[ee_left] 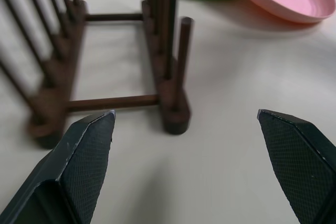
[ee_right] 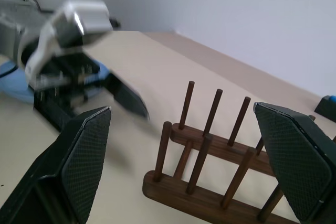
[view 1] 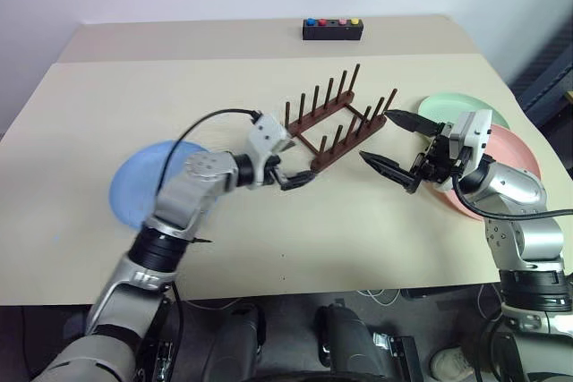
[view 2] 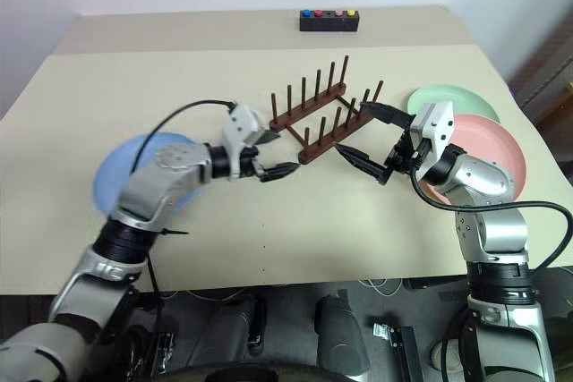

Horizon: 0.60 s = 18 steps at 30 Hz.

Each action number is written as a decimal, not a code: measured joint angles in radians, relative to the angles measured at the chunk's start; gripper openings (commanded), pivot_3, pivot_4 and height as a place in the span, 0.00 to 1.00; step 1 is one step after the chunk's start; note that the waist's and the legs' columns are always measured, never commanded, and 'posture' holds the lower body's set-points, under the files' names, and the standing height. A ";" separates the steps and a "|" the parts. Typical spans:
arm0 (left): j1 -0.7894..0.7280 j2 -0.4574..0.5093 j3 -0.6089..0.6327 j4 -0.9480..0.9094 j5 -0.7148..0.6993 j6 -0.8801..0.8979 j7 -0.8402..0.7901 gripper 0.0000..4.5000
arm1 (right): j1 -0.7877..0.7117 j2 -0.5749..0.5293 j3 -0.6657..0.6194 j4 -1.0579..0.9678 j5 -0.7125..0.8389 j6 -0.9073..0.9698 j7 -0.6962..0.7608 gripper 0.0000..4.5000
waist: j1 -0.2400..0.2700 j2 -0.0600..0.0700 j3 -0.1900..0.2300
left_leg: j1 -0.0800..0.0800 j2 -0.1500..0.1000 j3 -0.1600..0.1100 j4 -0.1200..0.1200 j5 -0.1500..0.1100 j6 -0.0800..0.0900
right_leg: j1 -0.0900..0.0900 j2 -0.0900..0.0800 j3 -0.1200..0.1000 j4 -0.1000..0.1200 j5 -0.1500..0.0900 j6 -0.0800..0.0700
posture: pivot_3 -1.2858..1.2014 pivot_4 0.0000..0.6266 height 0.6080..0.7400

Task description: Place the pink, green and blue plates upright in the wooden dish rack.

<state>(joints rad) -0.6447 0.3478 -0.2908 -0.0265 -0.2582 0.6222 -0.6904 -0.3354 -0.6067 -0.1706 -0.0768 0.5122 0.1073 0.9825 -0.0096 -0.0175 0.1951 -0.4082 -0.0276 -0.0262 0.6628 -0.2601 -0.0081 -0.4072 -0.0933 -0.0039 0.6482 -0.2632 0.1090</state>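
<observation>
The wooden dish rack [view 1: 336,121] stands empty at the table's middle, its pegs upright. My left gripper [view 1: 293,163] hovers open just off the rack's near-left end, nothing between its fingers [ee_left: 86,161]. Behind that arm the blue plate [view 1: 134,187] lies flat, partly covered by the forearm. On the right, the green plate [view 1: 448,107] lies flat with the pink plate [view 1: 510,154] overlapping its near edge. My right gripper [view 1: 375,136] is open and empty between the rack's near-right end and those two plates. The right wrist view shows the rack [ee_right: 210,182] and the left gripper [ee_right: 100,85] beyond it.
A small black box with coloured buttons [view 1: 332,29] sits at the table's far edge. The cream table [view 1: 179,96] has bare surface in front of the rack. A black cable [view 1: 210,118] loops over my left arm.
</observation>
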 measured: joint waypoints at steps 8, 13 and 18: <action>-0.103 -0.129 -0.071 0.219 0.150 -0.021 0.114 1.00 | 0.005 -0.003 -0.004 -0.010 -0.019 -0.007 -0.042 0.99 | -0.002 0.000 0.000 | 0.000 0.000 0.000 0.000 0.000 0.000 | 0.000 0.001 0.000 0.000 0.000 0.000 | 0.52 0.24 1.00; -0.103 -0.161 -0.095 0.255 0.183 -0.014 0.101 1.00 | 0.020 -0.004 -0.013 -0.049 -0.019 -0.006 -0.065 0.99 | 0.000 0.000 0.000 | 0.000 0.000 0.000 0.001 0.000 0.000 | 0.000 0.000 0.000 0.000 0.000 0.000 | 0.52 0.24 1.00; -0.103 -0.214 -0.085 0.275 0.190 0.046 0.140 1.00 | 0.027 -0.011 -0.021 -0.059 -0.019 -0.005 -0.076 0.99 | 0.001 0.000 0.000 | 0.000 0.000 0.000 0.001 0.000 0.000 | 0.000 0.000 0.000 0.000 0.000 0.000 | 0.52 0.24 1.00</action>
<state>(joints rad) -0.7478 0.1337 -0.3755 0.2486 -0.0679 0.6683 -0.5505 -0.3089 -0.6181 -0.1919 -0.1361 0.4934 0.1024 0.9069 -0.0087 -0.0175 0.1950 -0.4084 -0.0278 -0.0263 0.6634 -0.2600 -0.0080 -0.4070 -0.0931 -0.0039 0.6479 -0.2631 0.1093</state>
